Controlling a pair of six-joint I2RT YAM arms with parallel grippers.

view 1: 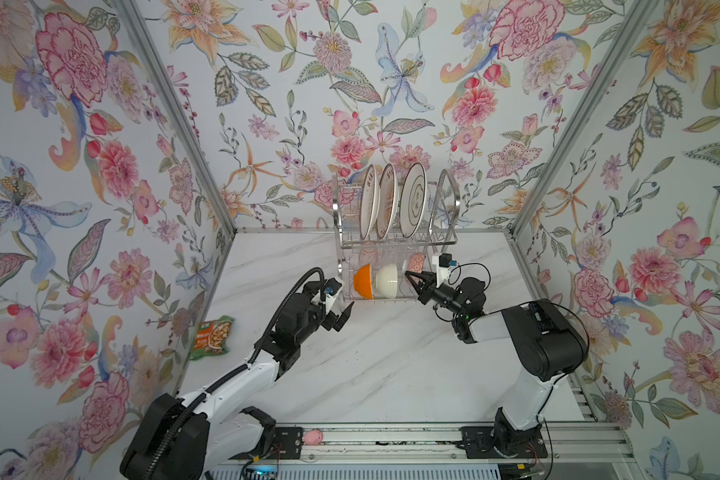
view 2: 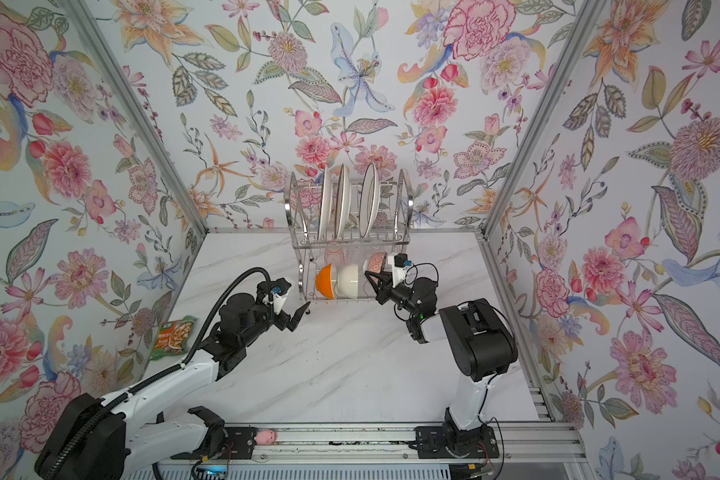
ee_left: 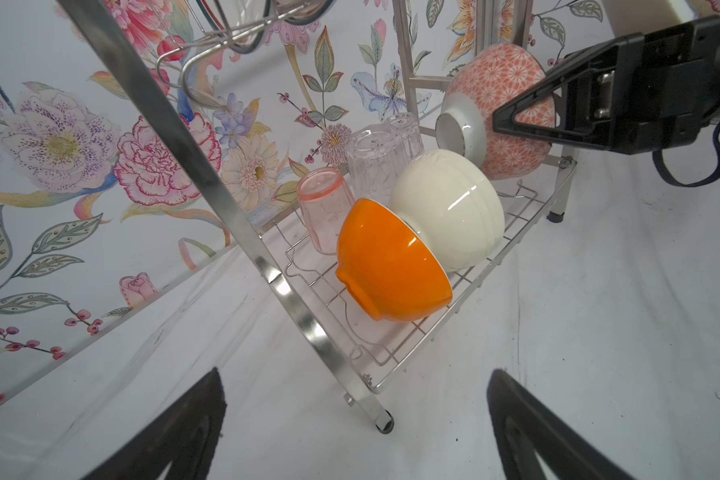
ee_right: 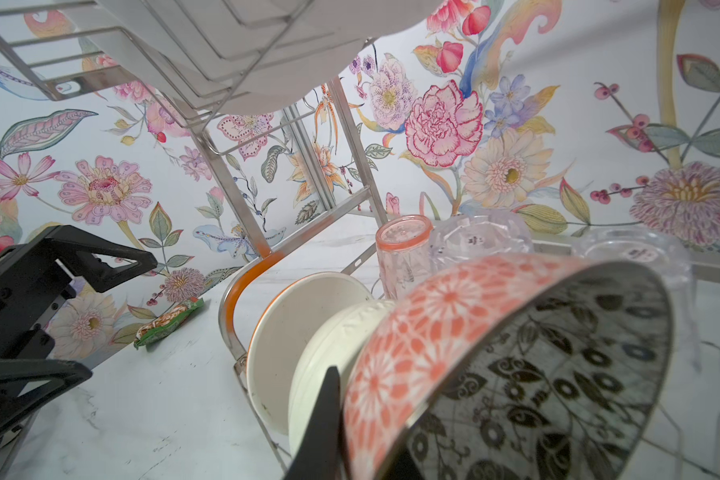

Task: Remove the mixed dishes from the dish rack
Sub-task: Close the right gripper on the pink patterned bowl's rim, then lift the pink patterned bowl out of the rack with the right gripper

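The dish rack stands at the back of the table. Three plates stand upright in its upper tier. In the lower tier an orange bowl and a cream bowl lean on edge, with a pink tumbler and clear tumblers behind them. My right gripper is shut on the rim of the pink-patterned bowl, which is raised at the tier's right end. My left gripper is open, empty, before the rack's left front leg.
A green-orange food packet lies at the table's left edge by the wall. A small pink object sits on the front rail between the arm bases. Flowered walls close in the back and both sides.
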